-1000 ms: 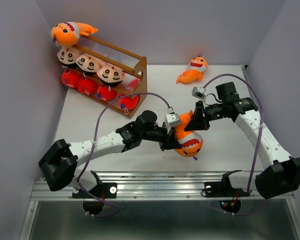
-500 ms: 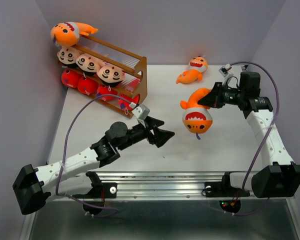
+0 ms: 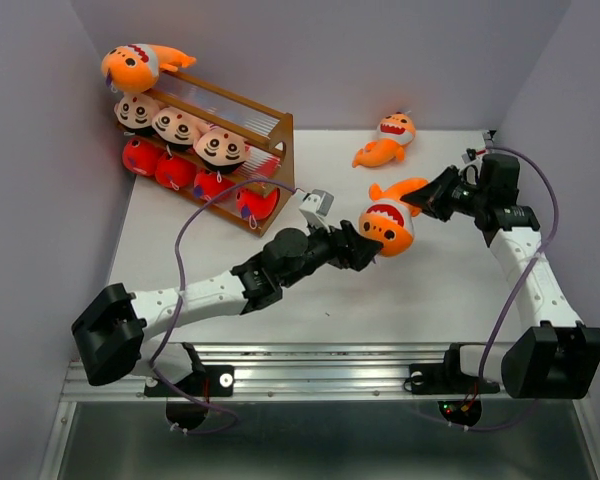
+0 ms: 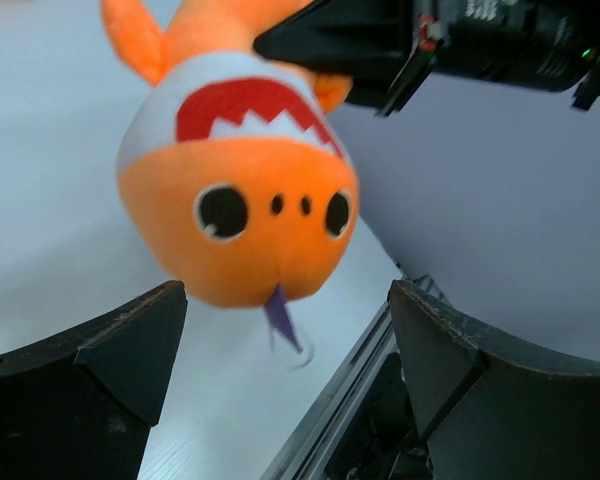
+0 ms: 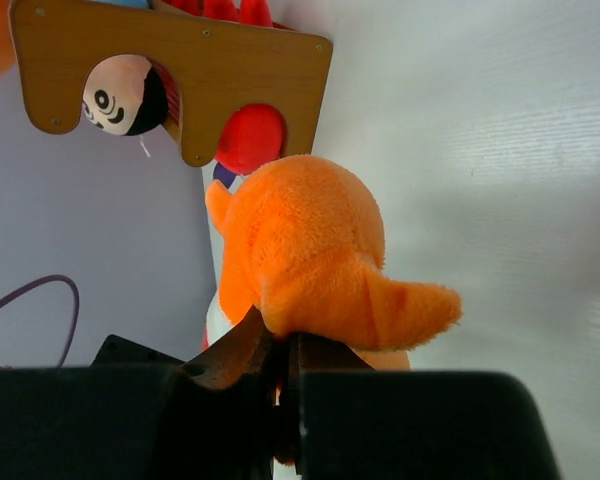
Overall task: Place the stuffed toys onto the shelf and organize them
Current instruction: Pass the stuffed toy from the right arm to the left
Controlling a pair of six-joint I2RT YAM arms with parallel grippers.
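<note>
1. The right gripper (image 3: pixel 432 198) holds an orange shark (image 3: pixel 388 226) up off the counter (image 3: pixel 450 290). Its jaws pinch the plush at the rear, close by the tail fin.
2. In the right wrist view, the dark fingers (image 5: pixel 225 358) close on orange fur just under the tail. The shark's back fills the middle of that view.
3. The shark hangs in the air between the two arms, with its face turned toward the left arm. In the left wrist view its red-and-white toothy mouth sits above its eyes. A small purple tag dangles under its snout.
4. The left gripper (image 3: pixel 365 248) is right at the shark's head with its jaws spread wide. In the left wrist view one jaw stands on each side of the face and a little below it, and neither touches the plush.
5. The shelf (image 3: pixel 280 150) stands at the far left of the counter, by the left wall.
6. A third orange shark (image 3: pixel 135 65) lies on top of the shelf at its far end. Three cartoon boys (image 3: pixel 175 125) sit in a row on the middle tier. A row of red sharks (image 3: pixel 180 172) fills the bottom tier.
7. In the right wrist view the shelf's side panel shows a boy's face through its cut-out, with a red shark just below.
8. A second orange shark (image 3: pixel 385 140) lies on the counter near the back wall. It is well apart from the shelf and beyond the held one.
</note>
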